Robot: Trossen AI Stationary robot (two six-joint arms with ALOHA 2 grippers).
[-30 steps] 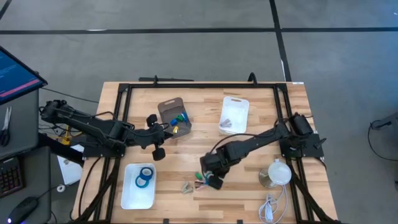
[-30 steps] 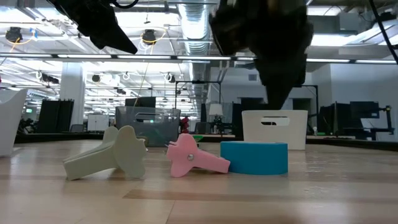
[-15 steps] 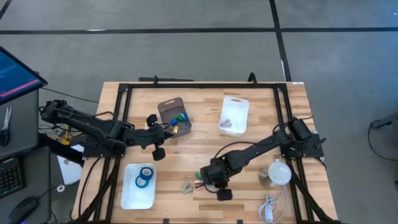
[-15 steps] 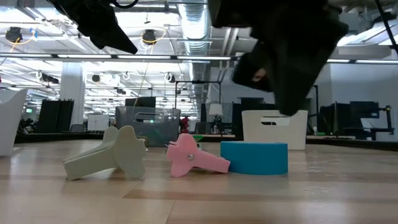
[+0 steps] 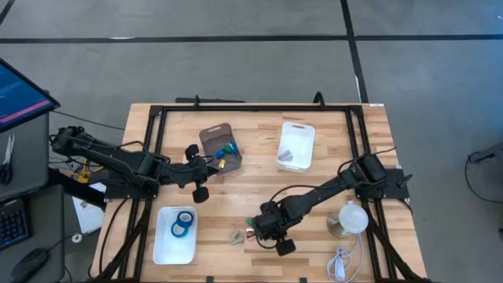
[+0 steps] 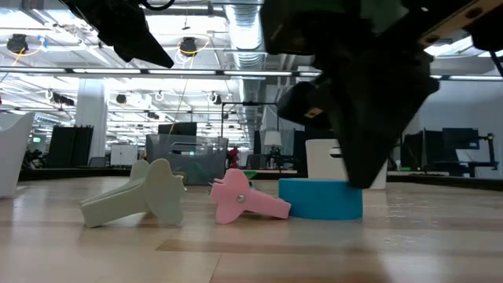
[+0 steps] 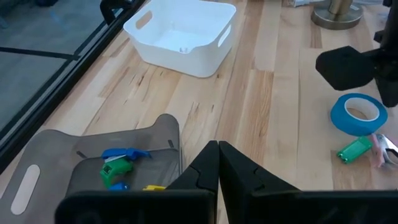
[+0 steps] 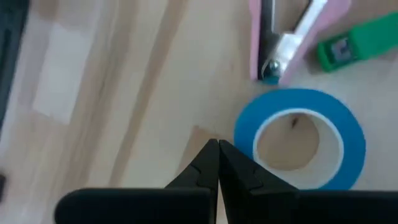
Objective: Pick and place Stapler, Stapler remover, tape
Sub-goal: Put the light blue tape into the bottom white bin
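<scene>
A blue tape roll [image 8: 298, 137] lies flat on the table, also seen in the low view [image 6: 314, 199] and the left wrist view [image 7: 357, 114]. Against it lie a pink staple remover [image 6: 244, 196] and a small green stapler [image 8: 360, 40]. A beige staple remover [image 6: 137, 196] lies farther left. My right gripper [image 8: 217, 148] is shut, low over the table, with its tips just beside the roll's outer wall. It hides the roll in the high view [image 5: 261, 228]. My left gripper [image 7: 217, 149] is shut and waits above the grey tray [image 5: 220, 145].
A white tray [image 5: 161, 244] near the left front holds two blue tape rolls. The grey tray holds blue, green and yellow items. A white bin [image 5: 296, 145] stands toward the far edge. A lamp-like base [image 5: 350, 218] and a white cable [image 5: 339, 263] lie right of my right arm.
My right gripper has moved toward the table's near edge and come down to the blue tape roll, now standing in front of the roll's right part in the low view. The roll, removers and stapler have stayed in place.
</scene>
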